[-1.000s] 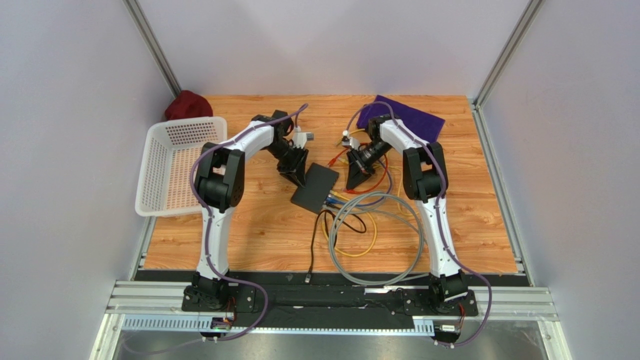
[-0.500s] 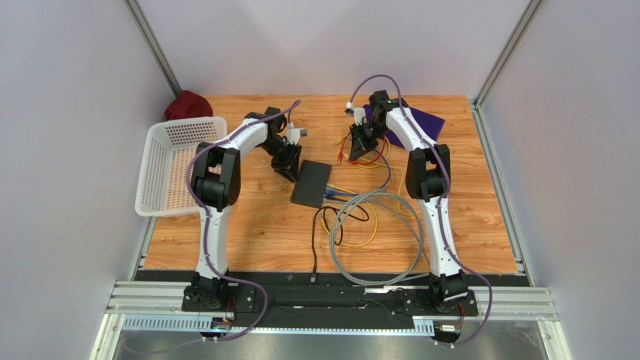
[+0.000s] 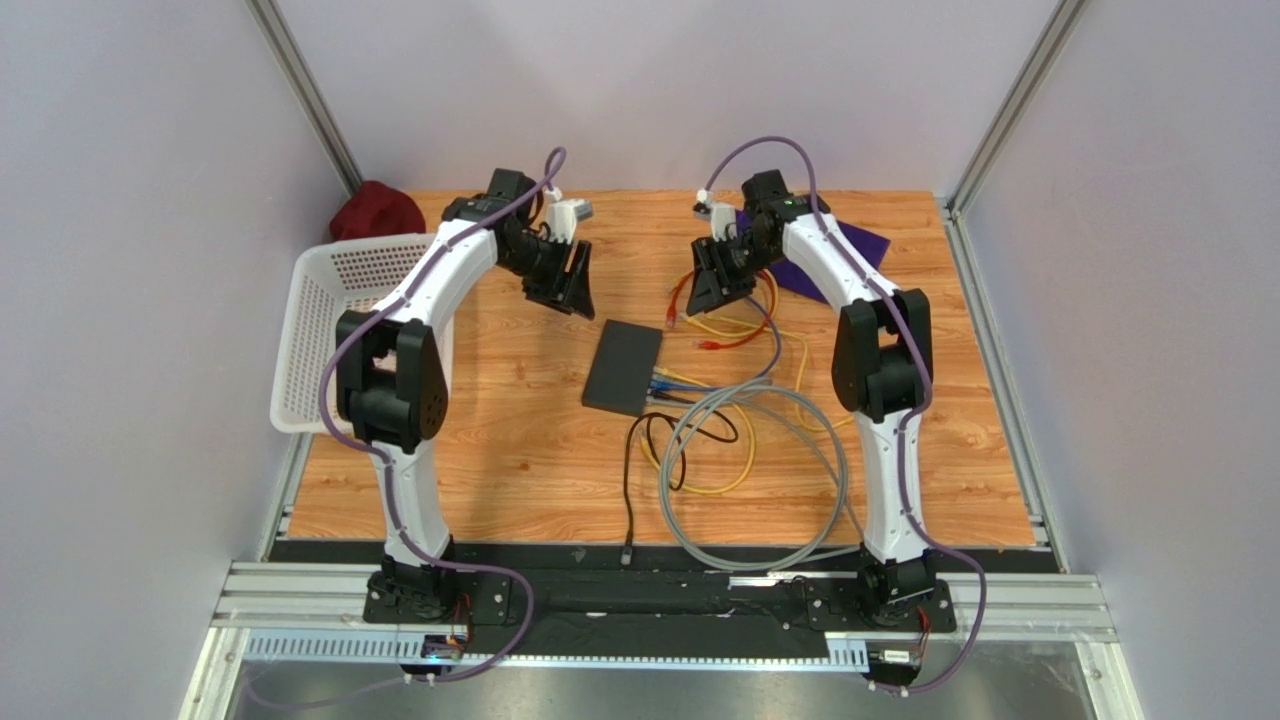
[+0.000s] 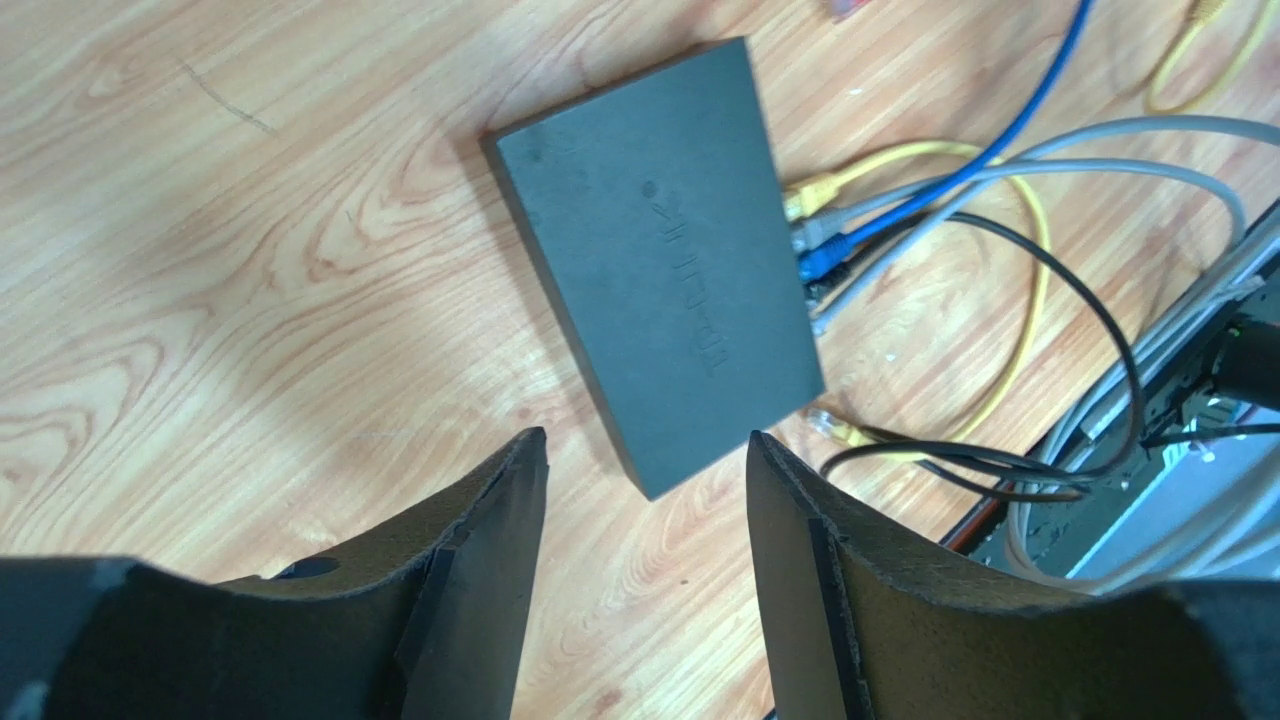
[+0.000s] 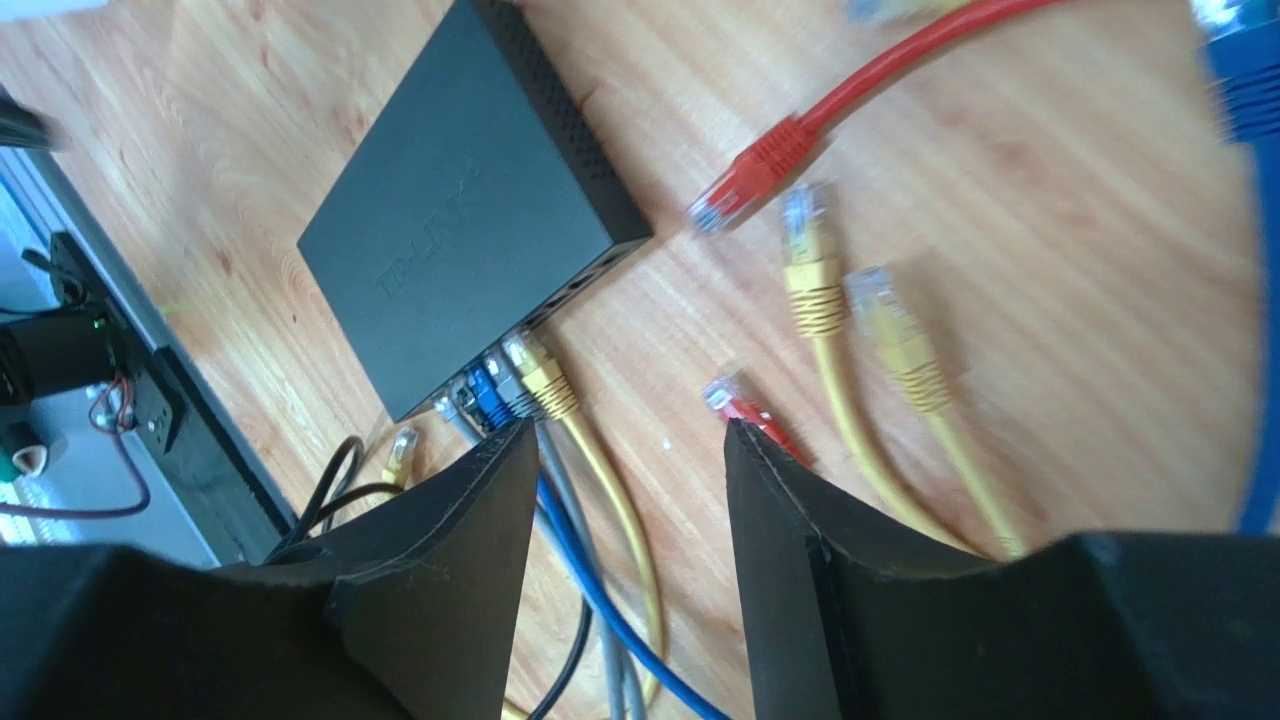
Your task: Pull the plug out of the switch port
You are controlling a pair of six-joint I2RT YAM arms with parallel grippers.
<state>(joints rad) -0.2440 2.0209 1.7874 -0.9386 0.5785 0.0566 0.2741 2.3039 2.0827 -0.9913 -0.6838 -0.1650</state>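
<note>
Drawing back from the switch (image 3: 624, 366).
Lifting the left gripper (image 3: 570, 290) and right gripper (image 3: 703, 296) toward the upper centre of the frame, spreading both sets of jaws, dropping the red plug (image 5: 747, 170).

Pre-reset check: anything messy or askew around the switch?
The switch lies at an angle to the table edges. Beside it, loose red plugs and yellow plugs lie scattered, unplugged. A yellow connector sits in a port. No damage visible.
</note>
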